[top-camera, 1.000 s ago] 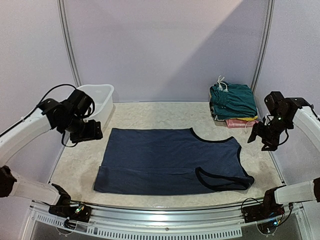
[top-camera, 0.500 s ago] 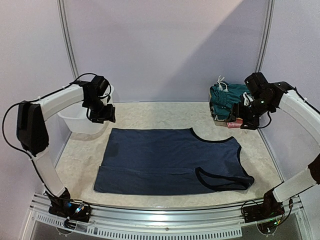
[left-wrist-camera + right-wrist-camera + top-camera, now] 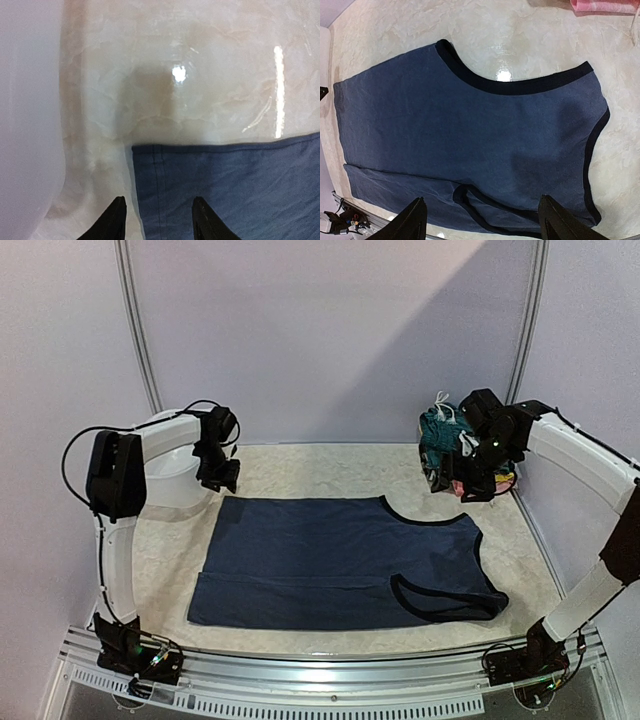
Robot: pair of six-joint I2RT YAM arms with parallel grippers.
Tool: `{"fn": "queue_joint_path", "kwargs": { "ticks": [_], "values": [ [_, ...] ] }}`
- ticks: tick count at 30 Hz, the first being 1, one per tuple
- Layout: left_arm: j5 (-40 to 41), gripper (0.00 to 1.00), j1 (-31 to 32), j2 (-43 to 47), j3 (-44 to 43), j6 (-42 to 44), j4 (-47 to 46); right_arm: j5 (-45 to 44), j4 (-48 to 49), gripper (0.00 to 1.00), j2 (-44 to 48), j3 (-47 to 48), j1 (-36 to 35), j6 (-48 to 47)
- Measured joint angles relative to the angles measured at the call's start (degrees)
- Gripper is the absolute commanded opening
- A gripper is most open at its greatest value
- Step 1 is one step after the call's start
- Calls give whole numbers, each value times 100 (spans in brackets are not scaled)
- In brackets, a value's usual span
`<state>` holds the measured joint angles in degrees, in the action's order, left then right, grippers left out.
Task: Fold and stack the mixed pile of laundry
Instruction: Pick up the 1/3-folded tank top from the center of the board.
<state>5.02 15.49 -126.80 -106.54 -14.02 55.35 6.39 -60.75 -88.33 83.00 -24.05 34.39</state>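
Note:
A navy sleeveless top (image 3: 340,555) with dark trim lies spread flat in the middle of the table, its near edge folded up. My left gripper (image 3: 222,476) hangs over the top's far left corner (image 3: 150,165). Its jaws are open and straddle the left hem, and its fingertips (image 3: 117,220) hold nothing. Folded teal shorts (image 3: 437,430) with a white drawstring top a stack at the back right. My right gripper (image 3: 470,482) is in front of that stack, wide open and empty, and looks down on the navy top (image 3: 470,115).
A white plastic tub (image 3: 178,468) stands at the back left, just beside the left gripper, and shows as a pale wall (image 3: 25,125) in the left wrist view. Pink cloth (image 3: 605,5) lies at the bottom of the stack. A metal rail (image 3: 320,680) runs along the table's near edge.
Both arms have swung inward and toward the back. The left gripper went from beside the tub to the top's far left corner and its jaws narrowed. The right gripper moved left, in front of the stack.

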Motion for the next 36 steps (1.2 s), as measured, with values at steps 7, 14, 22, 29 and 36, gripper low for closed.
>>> {"fn": "queue_joint_path", "kwargs": {
  "ticks": [7, 14, 22, 29, 36],
  "values": [
    [114, 39, -122, -645, -566, 210, 160, -11, -142, 77, -310, 227, -2, -46],
    [168, 34, -254, -946, -713, 227, 260, -9, -216, 77, -612, 404, -7, -142],
    [55, 12, -275, -1016, -710, 201, 247, -11, -278, 77, -660, 404, -11, -225],
    [-160, 0, -278, -1021, -710, 175, 223, -7, -258, 77, -671, 409, -28, -238],
    [-293, 0, -284, -1016, -697, 175, 181, -9, -142, 77, -1084, 922, -28, -361]
  ]
}}
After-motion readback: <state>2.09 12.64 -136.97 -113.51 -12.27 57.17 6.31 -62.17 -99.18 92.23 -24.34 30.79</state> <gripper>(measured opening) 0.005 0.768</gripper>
